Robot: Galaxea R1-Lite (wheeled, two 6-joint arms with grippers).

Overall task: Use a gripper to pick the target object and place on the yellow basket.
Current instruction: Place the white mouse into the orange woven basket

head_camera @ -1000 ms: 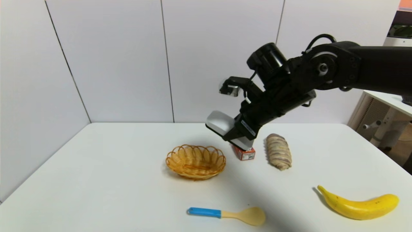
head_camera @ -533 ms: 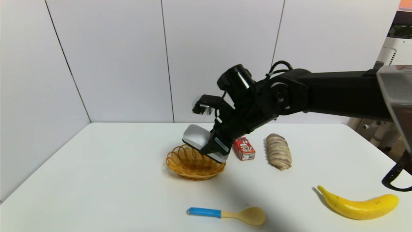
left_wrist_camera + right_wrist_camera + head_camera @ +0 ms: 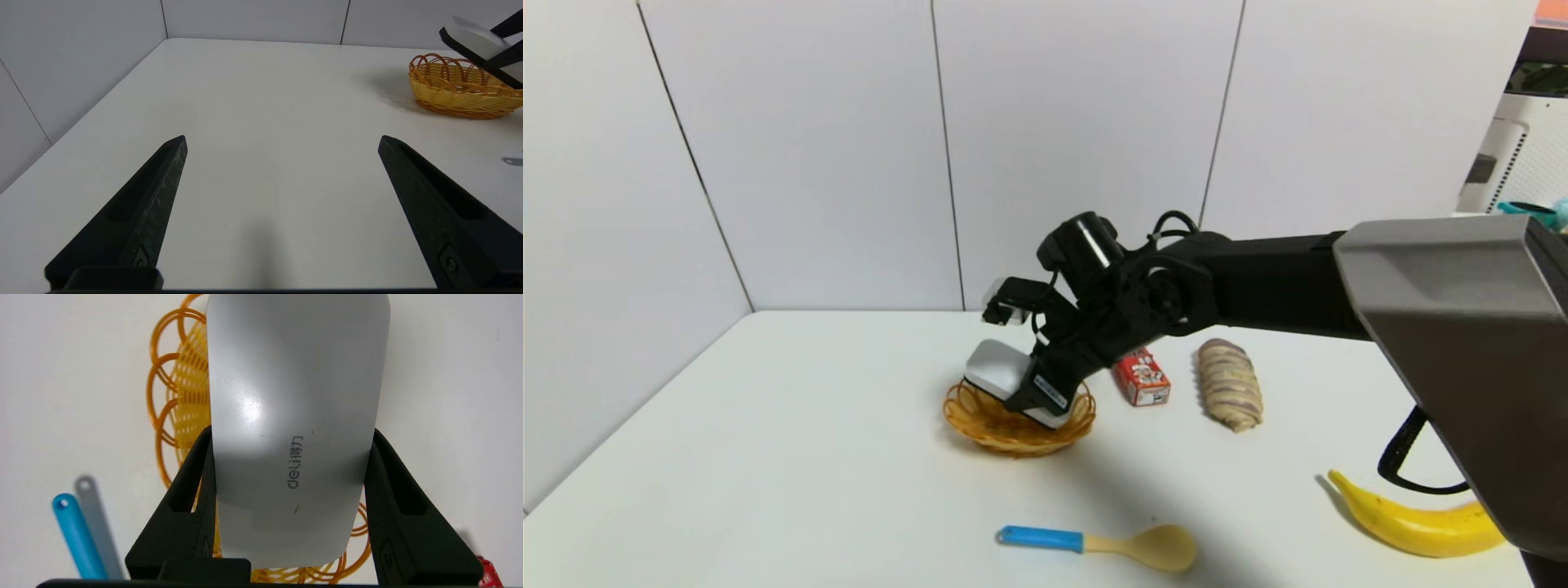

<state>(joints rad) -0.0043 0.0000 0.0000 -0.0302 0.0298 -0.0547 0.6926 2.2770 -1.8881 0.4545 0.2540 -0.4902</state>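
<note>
- Right gripper (image 3: 292, 435): closed on both long sides of white slab (image 3: 296, 396), tilted above yellow basket (image 3: 1017, 441).
- Risk: slab wedging on looped rim, if lowered tilted.
- Risk: basket tipping, if released off-centre.

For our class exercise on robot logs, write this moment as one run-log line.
right end effector: gripping white slab | slab: tilted, above yellow basket | left end effector: open, empty
</note>
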